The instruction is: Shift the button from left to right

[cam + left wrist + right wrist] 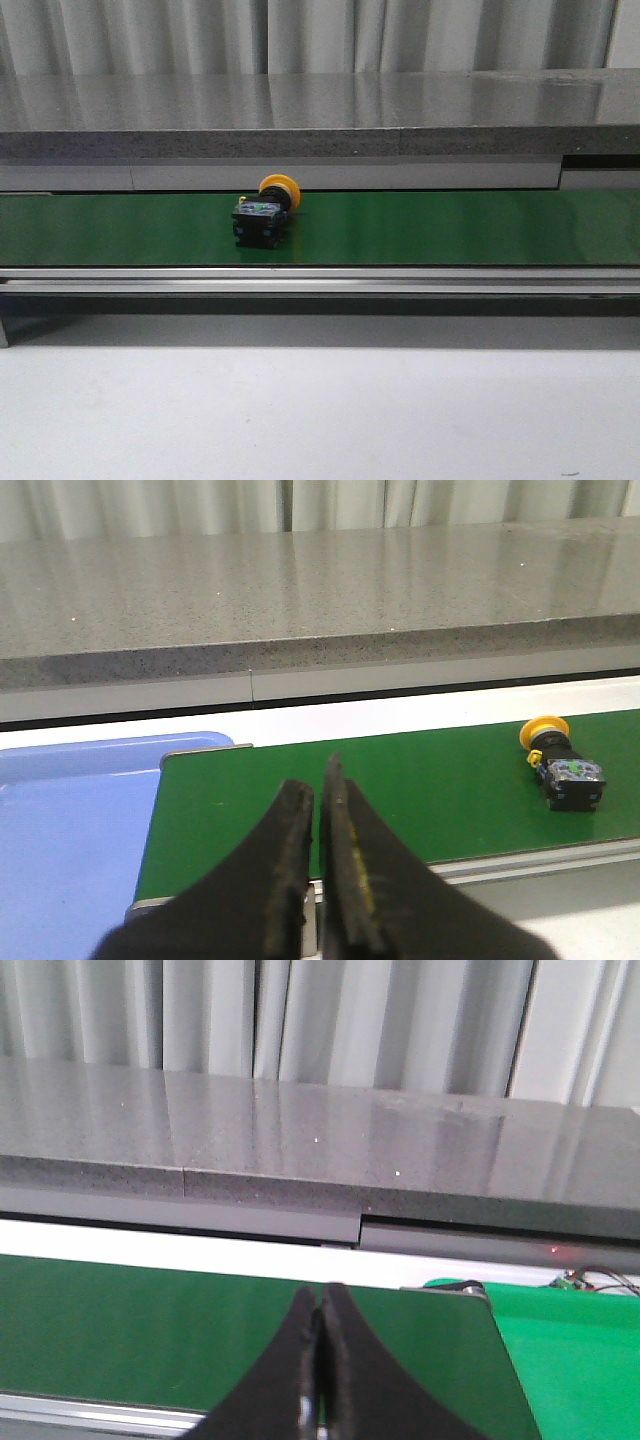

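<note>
The button (265, 211) lies on its side on the green conveyor belt (450, 228), left of the belt's middle, yellow-orange cap toward the back and black body toward the front. The left wrist view also shows the button (562, 763), far off to one side of my left gripper (318, 776). That gripper is shut with nothing between its fingers and hangs over the belt's near edge. My right gripper (319, 1300) is shut and empty too, over the belt near its right end. Neither gripper appears in the front view.
A blue tray (70, 820) sits off the belt's left end. A bright green surface (570, 1360) lies past the belt's right end, with cables behind it. A grey stone ledge (320, 115) runs behind the belt, and a metal rail (320, 283) runs along its front.
</note>
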Robot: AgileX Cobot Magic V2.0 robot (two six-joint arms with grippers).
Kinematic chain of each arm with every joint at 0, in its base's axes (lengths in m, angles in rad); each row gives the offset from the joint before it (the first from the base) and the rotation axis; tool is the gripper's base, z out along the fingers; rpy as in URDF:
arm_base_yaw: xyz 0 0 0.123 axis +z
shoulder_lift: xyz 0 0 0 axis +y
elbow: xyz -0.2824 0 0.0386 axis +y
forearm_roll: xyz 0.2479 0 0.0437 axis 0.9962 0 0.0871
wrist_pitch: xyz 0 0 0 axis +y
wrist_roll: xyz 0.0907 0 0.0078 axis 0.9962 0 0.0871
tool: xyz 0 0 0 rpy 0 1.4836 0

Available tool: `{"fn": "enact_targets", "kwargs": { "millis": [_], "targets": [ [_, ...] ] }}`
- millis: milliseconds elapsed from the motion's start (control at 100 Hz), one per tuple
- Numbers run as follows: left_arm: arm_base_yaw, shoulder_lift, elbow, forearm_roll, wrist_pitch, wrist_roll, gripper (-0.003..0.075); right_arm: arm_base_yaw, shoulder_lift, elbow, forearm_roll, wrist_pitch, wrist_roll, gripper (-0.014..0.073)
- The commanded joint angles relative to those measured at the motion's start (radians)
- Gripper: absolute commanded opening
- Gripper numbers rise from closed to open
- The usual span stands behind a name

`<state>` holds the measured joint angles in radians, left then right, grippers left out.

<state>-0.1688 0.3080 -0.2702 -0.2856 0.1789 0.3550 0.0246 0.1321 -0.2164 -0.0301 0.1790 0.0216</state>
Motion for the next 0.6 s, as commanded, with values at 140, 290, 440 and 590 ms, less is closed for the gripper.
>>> {"fn": "enact_targets", "kwargs": {
  "millis": [140, 290, 440, 590],
  "targets": [
    [-0.004, 0.006, -0.030, -0.014, -0.082, -0.003, 0.0005, 0.002, 0.322, -0.285, -0.010, 0.157, -0.003, -0.0068],
    [-0.004, 0.006, -0.030, -0.014, -0.082, -0.003, 0.0005, 0.002, 0.533, -0.435, 0.009, 0.259, -0.003, -0.0068],
    [-0.004, 0.006, -0.030, -0.014, -0.082, -0.003, 0.0005, 0.002, 0.717, -0.547, 0.012, 0.309, -0.003, -0.0068],
    [-0.004, 0.006, -0.030, -0.014, -0.082, -0.003, 0.0005, 0.002, 0.849, -0.591, 0.030, 0.308, -0.003, -0.0068]
  ]
}}
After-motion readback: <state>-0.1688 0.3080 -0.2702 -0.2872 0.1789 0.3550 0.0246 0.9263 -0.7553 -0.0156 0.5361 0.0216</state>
